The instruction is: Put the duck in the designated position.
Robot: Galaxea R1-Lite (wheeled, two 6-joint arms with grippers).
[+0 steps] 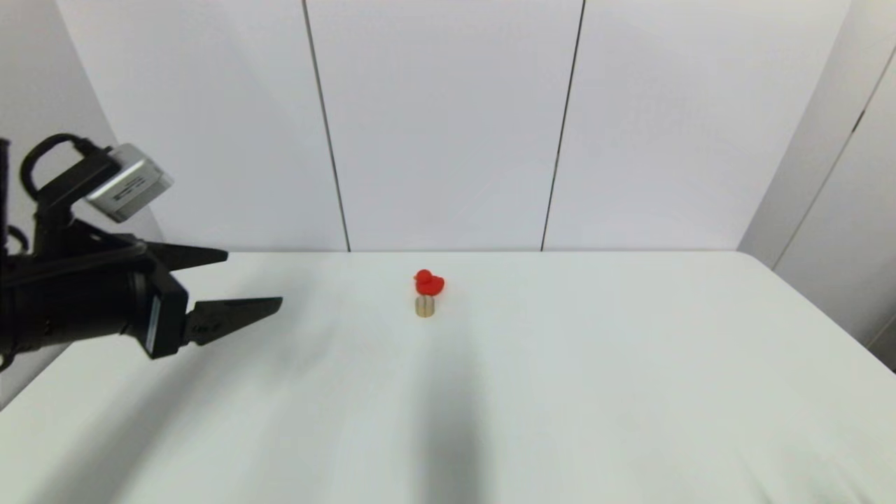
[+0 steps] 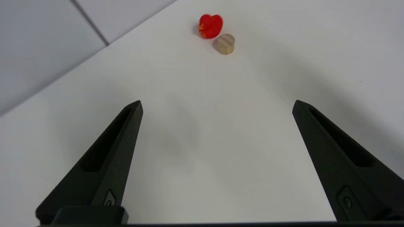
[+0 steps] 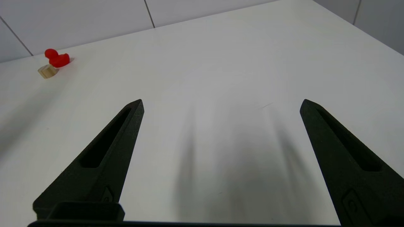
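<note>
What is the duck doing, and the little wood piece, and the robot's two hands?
duck: upright on the table, beside the wooden cylinder, not on it.
wooden cylinder: standing, top bare.
left hand: open, empty, raised at the table's left.
right hand: open, empty, away from the duck.

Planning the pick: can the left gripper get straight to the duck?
Probably yes. The left gripper is open, aimed at the duck, with bare table between; the cylinder sits close beside it.

One red duck (image 1: 428,282); one tan cylinder (image 1: 425,306); one white table (image 1: 630,392).
</note>
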